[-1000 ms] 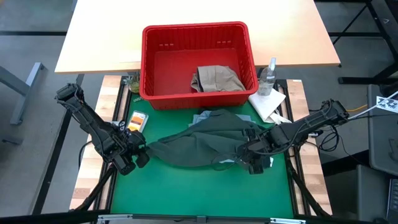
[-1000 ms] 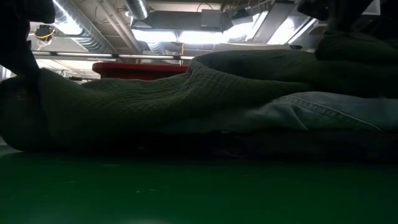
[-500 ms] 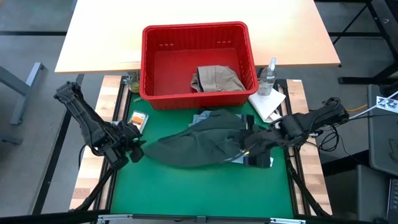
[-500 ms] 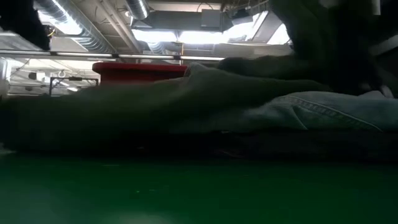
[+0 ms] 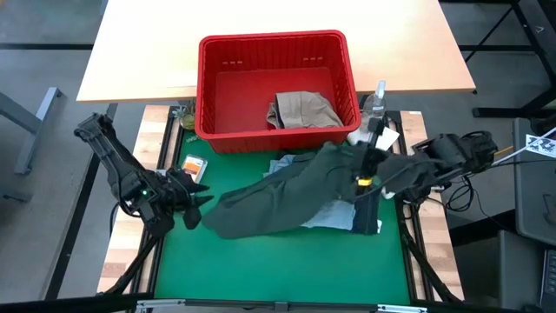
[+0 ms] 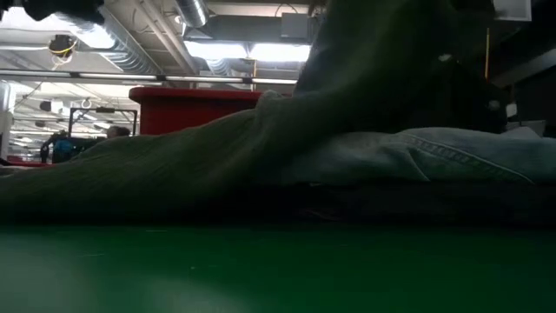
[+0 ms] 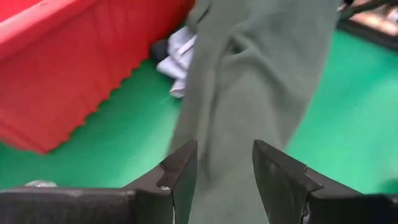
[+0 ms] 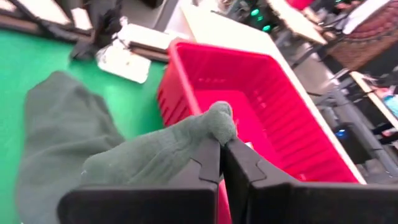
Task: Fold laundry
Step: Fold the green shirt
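R gripper [image 5: 363, 165] clamped on green garment [image 5: 278, 200] end near basket [image 5: 276, 43]; cloth runs diagonally to L gripper [image 5: 193, 198], fingers apart, just beside free end

The dark olive green knit garment [image 5: 282, 202] covers most of the light blue denim [image 5: 334, 215] and the dark navy jeans [image 5: 368, 217] beneath. In the low view it blocks the lower part of the red plastic basket [image 6: 187, 109].
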Tool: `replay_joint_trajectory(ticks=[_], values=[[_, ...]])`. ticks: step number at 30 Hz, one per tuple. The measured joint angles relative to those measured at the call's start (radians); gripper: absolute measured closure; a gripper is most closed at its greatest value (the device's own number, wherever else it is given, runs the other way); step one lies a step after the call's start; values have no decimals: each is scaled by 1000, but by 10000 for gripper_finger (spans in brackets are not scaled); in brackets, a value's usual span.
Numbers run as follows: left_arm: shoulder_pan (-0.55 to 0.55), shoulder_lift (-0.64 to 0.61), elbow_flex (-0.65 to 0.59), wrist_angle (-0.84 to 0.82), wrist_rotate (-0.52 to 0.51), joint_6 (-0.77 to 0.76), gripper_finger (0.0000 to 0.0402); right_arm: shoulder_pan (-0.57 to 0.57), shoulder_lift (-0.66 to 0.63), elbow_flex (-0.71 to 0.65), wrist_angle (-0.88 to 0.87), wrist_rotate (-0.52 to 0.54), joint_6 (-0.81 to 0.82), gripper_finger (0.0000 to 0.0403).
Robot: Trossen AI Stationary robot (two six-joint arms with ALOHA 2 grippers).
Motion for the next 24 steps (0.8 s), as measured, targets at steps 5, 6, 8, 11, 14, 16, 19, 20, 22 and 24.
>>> replay_joint_trajectory(ticks=[5, 6, 8, 11, 14, 16, 19, 20, 22, 24], values=[[0, 85, 0, 187, -9, 51, 253, 0, -1, 36, 1, 44, -22, 398], [0, 111, 0, 225, -6, 68, 253, 0, -1, 38, 0, 44, -26, 399], [0, 165, 0, 294, 15, 96, 253, 0, -1, 38, 0, 44, -26, 399], [0, 251, 0, 382, 91, 119, 253, 0, 0, 38, 0, 31, -26, 397], [0, 342, 0, 451, 189, 122, 253, 0, 0, 38, 0, 27, -26, 397], [-1, 406, 0, 482, 244, 123, 253, 0, 0, 38, 0, 27, -26, 399], [-1, 500, 0, 491, 302, 123, 253, 0, 0, 38, 0, 26, -26, 400], [-1, 528, 0, 491, 307, 122, 253, 0, 0, 38, 0, 26, -26, 399], [0, 581, 0, 491, 303, 122, 253, 0, 0, 38, 0, 26, -26, 397], [7, 623, 0, 491, 282, 123, 253, 0, 0, 38, -3, 26, -26, 397]])
